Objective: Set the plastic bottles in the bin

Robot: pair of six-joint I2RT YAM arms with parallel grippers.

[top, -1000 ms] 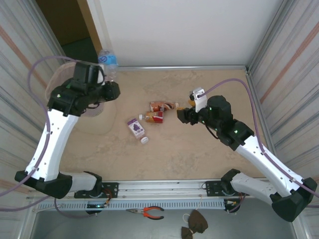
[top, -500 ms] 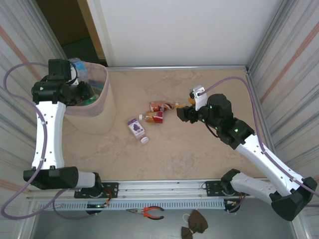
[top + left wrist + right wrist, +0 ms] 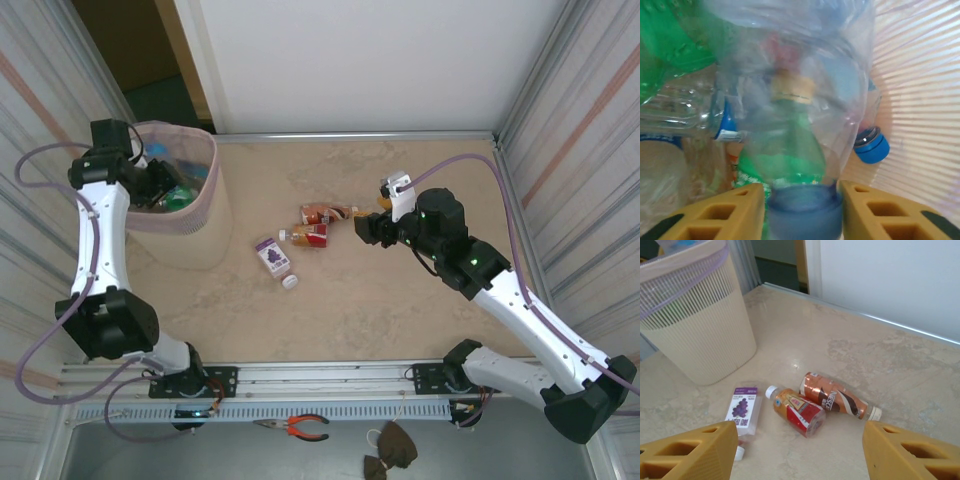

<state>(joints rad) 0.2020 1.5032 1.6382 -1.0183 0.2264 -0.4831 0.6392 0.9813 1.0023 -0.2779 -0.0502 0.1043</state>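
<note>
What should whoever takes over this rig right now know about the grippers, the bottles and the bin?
Left gripper: down inside the bin, opening around the blue cap of a clear bottle, letting it go.
Right gripper: open, empty, hovering over the table beside the loose bottles.
Done: several bottles, green bottles among them, lie in the bin.
Left: three lying on the table, the purple-label bottle, red-label bottle and brown-label bottle. A white cap is on the purple one.
</note>
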